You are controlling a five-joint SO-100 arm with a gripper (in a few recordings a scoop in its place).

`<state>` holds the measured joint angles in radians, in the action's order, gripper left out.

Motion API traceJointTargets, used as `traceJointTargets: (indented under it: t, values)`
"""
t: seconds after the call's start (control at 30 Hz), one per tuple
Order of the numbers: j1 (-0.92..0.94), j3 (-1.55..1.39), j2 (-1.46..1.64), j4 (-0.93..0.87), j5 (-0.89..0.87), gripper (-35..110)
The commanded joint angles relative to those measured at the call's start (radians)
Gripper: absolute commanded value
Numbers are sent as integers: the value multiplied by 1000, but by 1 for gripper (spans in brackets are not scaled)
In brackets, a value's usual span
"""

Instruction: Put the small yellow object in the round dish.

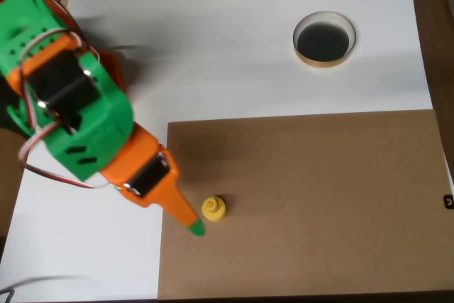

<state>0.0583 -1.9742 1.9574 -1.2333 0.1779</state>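
The small yellow object (213, 208) lies on the brown board, left of its middle and about midway between front and back. My gripper (195, 227), orange with a green tip, reaches down from the upper left. Its tip hovers just left of and slightly below the yellow object, close beside it but not around it. The fingers are part open with nothing between them. The round dish (324, 39), dark inside with a pale tan rim, sits far off on the white surface at the upper right.
The brown board (305, 204) covers the lower right of the white table (213, 33). The green and orange arm body (71, 104) takes up the left side. Wooden edges run along the far right and left.
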Motion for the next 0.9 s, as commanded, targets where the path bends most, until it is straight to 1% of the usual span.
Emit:
traceJointTargets:
  t: [0.0, 0.4, 0.7, 0.87]
  values:
    - [-5, 100, -31, -14, 8, 29]
    - [-35, 186, -281, -5, -11, 29]
    - [-146, 158, -290, 14, -61, 28]
    - [-178, 127, -299, 46, -71, 27]
